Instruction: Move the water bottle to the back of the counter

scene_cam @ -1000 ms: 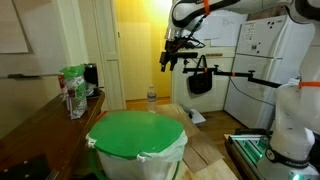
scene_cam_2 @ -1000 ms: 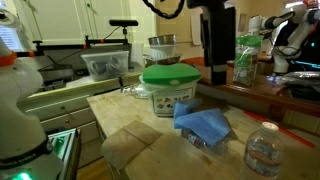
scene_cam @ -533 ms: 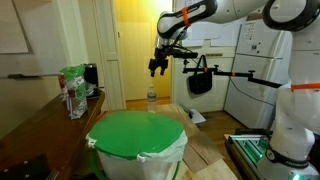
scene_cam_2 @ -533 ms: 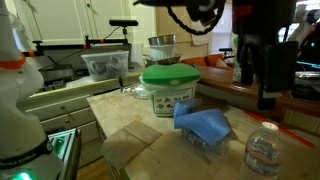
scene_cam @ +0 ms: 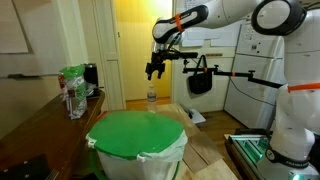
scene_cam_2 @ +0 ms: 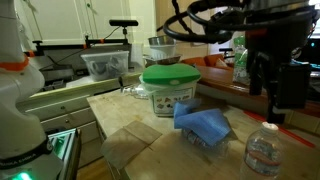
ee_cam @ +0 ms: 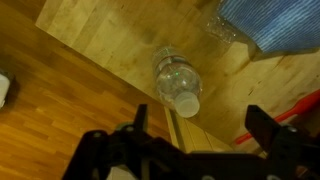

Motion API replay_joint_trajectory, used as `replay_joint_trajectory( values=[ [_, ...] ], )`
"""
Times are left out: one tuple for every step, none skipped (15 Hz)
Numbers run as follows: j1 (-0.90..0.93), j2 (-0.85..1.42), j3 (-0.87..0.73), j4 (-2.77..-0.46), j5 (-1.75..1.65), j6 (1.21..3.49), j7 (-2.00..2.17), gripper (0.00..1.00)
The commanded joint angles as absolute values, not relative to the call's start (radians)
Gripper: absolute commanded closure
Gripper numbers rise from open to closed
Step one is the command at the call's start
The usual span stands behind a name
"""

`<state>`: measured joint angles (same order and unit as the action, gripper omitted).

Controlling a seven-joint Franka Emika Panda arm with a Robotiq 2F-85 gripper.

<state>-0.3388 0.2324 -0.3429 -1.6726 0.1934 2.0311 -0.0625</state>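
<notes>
The water bottle (ee_cam: 176,80) is small and clear with a pale cap. It stands upright on a light wooden surface, directly below my gripper (ee_cam: 200,128) in the wrist view. The gripper is open and empty, with its two dark fingers spread either side of the cap and just above it. In both exterior views the gripper (scene_cam: 155,69) (scene_cam_2: 277,98) hangs above the bottle (scene_cam: 152,97) (scene_cam_2: 263,150). The dark brown counter (scene_cam: 40,125) runs along one side and also shows in an exterior view (scene_cam_2: 250,96).
A white bin with a round green top (scene_cam: 138,135) (scene_cam_2: 168,88) stands near the bottle. A blue cloth (scene_cam_2: 203,122) (ee_cam: 275,25) lies beside it. A green-and-white bag (scene_cam: 72,90) stands on the counter. Clear tubs (scene_cam_2: 105,65) sit behind.
The arm has swung sideways and slightly down, bringing the open gripper from off to one side to a spot above the bottle. The bottle has not moved.
</notes>
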Motion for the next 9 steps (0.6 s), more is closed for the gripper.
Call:
replay_joint_trajectory(
  values=[
    [-0.353,0.26,-0.312,-1.645,0.2,2.031,-0.055,0.0],
    [-0.354,0.266,-0.307,-1.64,0.207,2.029,-0.058,0.0],
    [-0.353,0.269,-0.302,-1.64,0.205,2.035,-0.056,0.0],
    [-0.355,0.276,-0.299,-1.634,0.205,2.029,-0.056,0.0],
    [-0.355,0.279,-0.297,-1.633,0.201,2.032,-0.051,0.0],
    [-0.357,0.284,-0.296,-1.629,0.202,2.026,-0.05,0.0],
    [-0.359,0.289,-0.296,-1.628,0.201,2.026,-0.047,0.0],
    [-0.361,0.292,-0.297,-1.63,0.2,2.025,-0.044,0.0],
    [-0.363,0.295,-0.297,-1.632,0.202,2.027,-0.043,0.0]
  ],
)
